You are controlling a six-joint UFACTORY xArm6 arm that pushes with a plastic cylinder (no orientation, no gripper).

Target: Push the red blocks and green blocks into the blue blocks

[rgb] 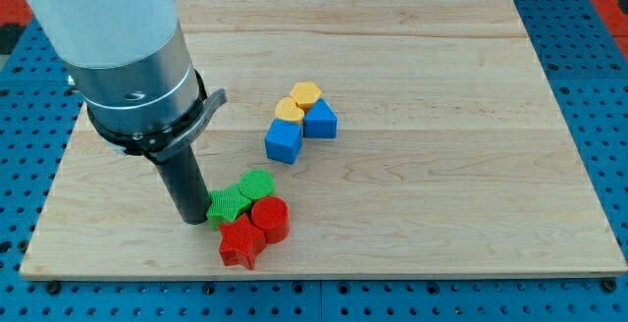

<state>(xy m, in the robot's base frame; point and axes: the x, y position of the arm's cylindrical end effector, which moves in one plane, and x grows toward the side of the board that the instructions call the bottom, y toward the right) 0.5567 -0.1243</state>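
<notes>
My tip (192, 220) rests on the board at the view's lower left, touching the left side of a green block (226, 205). A second green round block (257, 185) sits just up and right of it. A red round block (270, 218) and a red star block (240, 242) lie below them, all four bunched together. A blue cube (284, 141) and a blue triangular block (321, 120) sit apart, up and to the right near the board's middle.
Two yellow blocks, a heart (289, 110) and a hexagon (306, 93), touch the blue blocks on their upper side. The wooden board (442, 165) lies on a blue pegboard. The arm's white body (128, 57) covers the upper left.
</notes>
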